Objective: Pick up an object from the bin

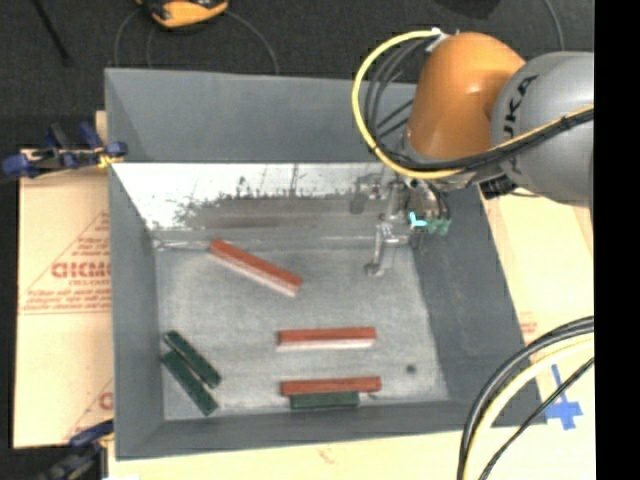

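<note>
My gripper hangs over the bin's back right part, its metal fingers pointing down above bare floor, nothing between them. A red-brown bar lies slanted to its left, near the back. A second red-brown bar lies flat below the gripper, nearer the front. A third red-brown bar rests by the front wall with a dark green bar right against it.
Two dark green bars lie side by side in the front left corner. The arm with its orange cover and cables comes in over the bin's back right rim.
</note>
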Controlling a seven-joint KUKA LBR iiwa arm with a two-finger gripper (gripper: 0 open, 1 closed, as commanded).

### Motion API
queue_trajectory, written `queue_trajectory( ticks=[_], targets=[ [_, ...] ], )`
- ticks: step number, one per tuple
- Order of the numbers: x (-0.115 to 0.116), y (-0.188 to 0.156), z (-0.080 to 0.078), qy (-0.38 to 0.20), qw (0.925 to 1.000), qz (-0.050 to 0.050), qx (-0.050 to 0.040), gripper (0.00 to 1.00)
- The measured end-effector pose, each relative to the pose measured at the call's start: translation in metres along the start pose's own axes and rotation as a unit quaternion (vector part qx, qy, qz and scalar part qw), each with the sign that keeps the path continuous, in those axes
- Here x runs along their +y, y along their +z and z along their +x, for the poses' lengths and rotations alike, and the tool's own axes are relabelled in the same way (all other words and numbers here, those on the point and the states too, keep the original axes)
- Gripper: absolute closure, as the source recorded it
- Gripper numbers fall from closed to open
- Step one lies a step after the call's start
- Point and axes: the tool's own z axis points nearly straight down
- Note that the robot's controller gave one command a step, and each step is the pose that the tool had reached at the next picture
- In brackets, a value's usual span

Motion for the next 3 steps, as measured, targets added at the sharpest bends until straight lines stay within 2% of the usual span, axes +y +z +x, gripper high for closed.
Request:
queue_trajectory(
  ticks=[1, 2, 3],
  targets=[
    [0.000, -0.005, -0.002, 0.000, 1.0000, 0.000, -0.0040, 0.00],
    [0.021, 0.071, 0.044, 0.013, 0.9999, -0.001, -0.0048, 0.00],
    [0.028, 0.088, 0.061, -0.026, 0.9997, 0.001, -0.0004, 0.00]
  ],
)
